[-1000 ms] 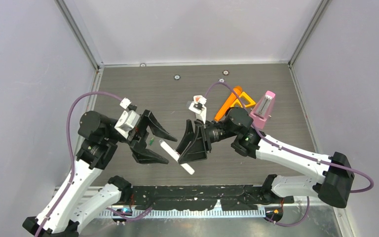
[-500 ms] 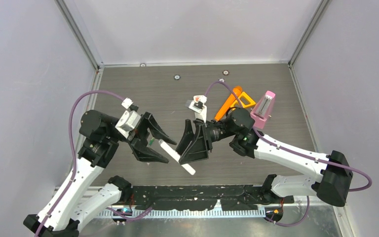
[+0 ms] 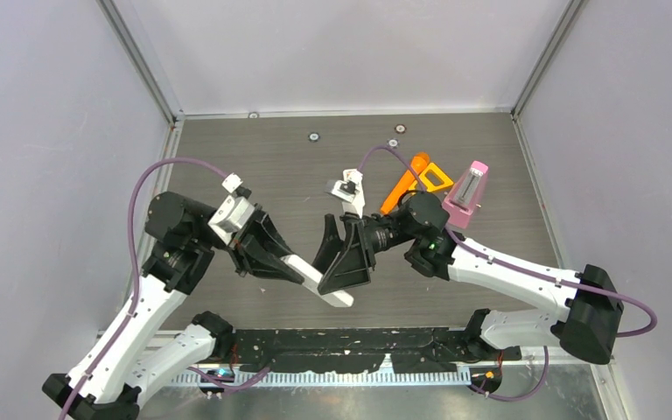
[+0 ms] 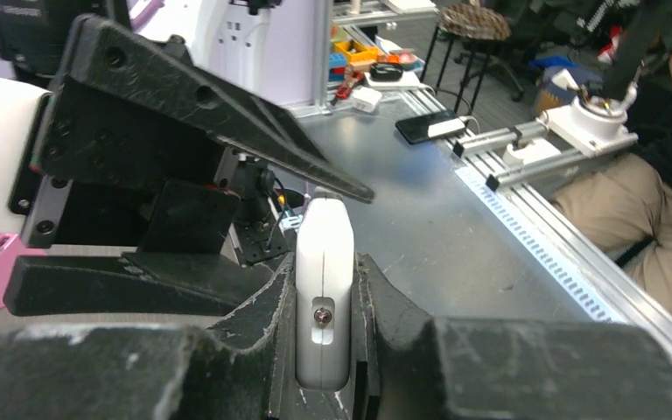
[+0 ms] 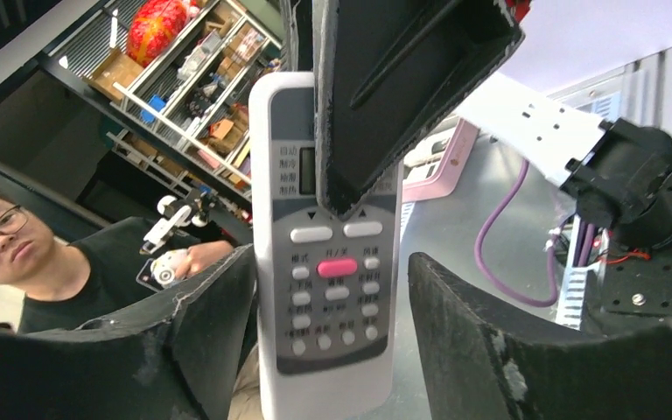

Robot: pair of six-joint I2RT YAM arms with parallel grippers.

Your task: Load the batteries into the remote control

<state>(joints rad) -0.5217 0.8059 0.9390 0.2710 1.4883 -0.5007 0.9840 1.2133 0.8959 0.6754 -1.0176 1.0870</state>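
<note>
The white remote control (image 3: 325, 287) is held off the table between the two arms, pointing towards the near edge. My left gripper (image 3: 287, 265) is shut on its far end; in the left wrist view the remote control (image 4: 324, 262) stands edge-on, pinched between both pads of the left gripper (image 4: 324, 302). My right gripper (image 3: 343, 261) is open around the remote's other part. In the right wrist view the button face of the remote control (image 5: 328, 306) sits between the jaws of the right gripper (image 5: 331, 258), close to the left one and apart from the right. No batteries show.
An orange tool (image 3: 413, 179) and a pink-topped object (image 3: 466, 194) stand behind the right arm at the back right. Grey walls close in the table on the left, right and back. The black base rail (image 3: 341, 341) runs along the near edge.
My left gripper has shut on the remote control's far end, where before it stood open around it. The right gripper has kept its place, open.
</note>
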